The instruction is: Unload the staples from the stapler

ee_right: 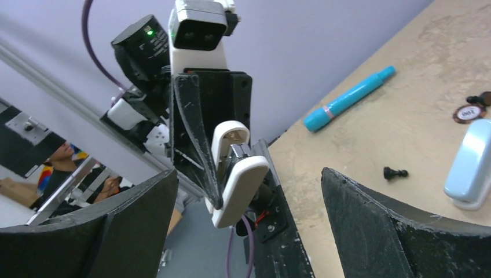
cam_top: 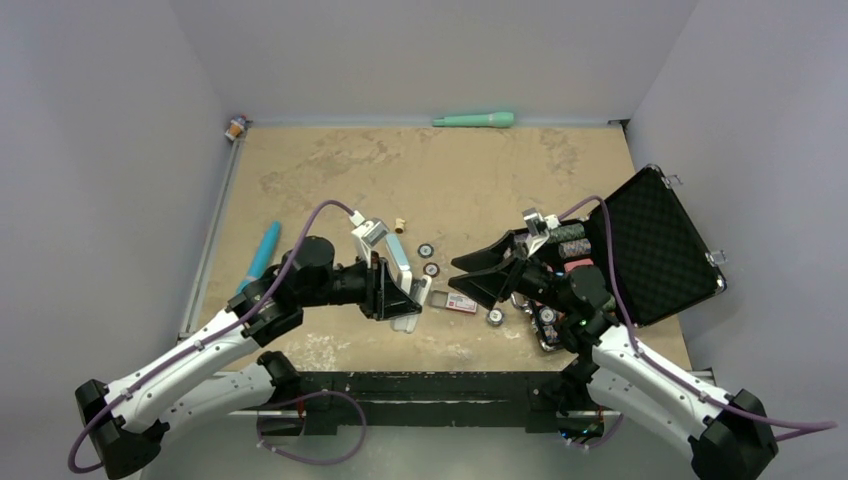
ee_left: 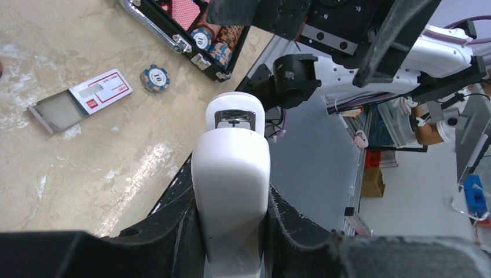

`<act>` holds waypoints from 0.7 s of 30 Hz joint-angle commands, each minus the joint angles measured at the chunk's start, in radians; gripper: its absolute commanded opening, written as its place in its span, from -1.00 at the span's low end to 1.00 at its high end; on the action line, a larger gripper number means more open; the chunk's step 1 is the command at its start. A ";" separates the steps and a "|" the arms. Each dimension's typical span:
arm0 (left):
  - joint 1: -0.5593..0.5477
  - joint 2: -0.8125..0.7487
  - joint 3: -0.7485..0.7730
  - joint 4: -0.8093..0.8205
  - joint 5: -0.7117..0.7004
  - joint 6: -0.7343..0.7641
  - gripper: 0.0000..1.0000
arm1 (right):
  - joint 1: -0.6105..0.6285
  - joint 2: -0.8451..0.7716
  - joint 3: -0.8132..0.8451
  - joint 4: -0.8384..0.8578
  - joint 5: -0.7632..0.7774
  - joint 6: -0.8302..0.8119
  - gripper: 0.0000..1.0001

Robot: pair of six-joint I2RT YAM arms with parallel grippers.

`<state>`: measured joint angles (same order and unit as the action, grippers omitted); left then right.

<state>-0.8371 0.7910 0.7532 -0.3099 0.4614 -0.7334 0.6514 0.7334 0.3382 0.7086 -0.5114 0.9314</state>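
- The left gripper (ee_left: 231, 246) is clenched round the rear of the white stapler (ee_left: 231, 168), holding it in the air over the near edge of the worktop (ee_left: 116, 168), nose towards the other arm; the shell looks smooth, so a push or tug on the nose could twist it in the grip or slide it out
- The right gripper (cam_top: 470, 277) hangs facing that nose, jaws spread wide with nothing in them; coming in at that width, a finger could strike the left arm's fingers rather than the magazine
- The staples do not show; I judge them to be inside the metal channel at the nose; once freed, so small a strip could drop past the near edge, or land by the loose poker chip (ee_left: 155, 77) and the open staple box (ee_left: 101, 91) and be lost
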 commanded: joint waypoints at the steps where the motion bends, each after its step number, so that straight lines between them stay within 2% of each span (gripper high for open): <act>1: 0.016 -0.020 0.031 0.127 0.038 -0.051 -1.00 | 0.039 0.030 0.078 0.122 -0.044 -0.002 0.97; 14: 0.029 -0.009 0.009 0.339 0.111 -0.157 -1.00 | 0.123 0.150 0.167 0.138 -0.051 -0.066 0.97; 21: 0.029 0.000 -0.004 0.397 0.126 -0.192 -1.00 | 0.155 0.201 0.205 0.160 -0.045 -0.073 0.92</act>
<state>-0.8127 0.7898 0.7532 -0.0372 0.5526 -0.8841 0.7872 0.9188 0.4816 0.8055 -0.5434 0.8860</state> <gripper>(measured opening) 0.377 0.973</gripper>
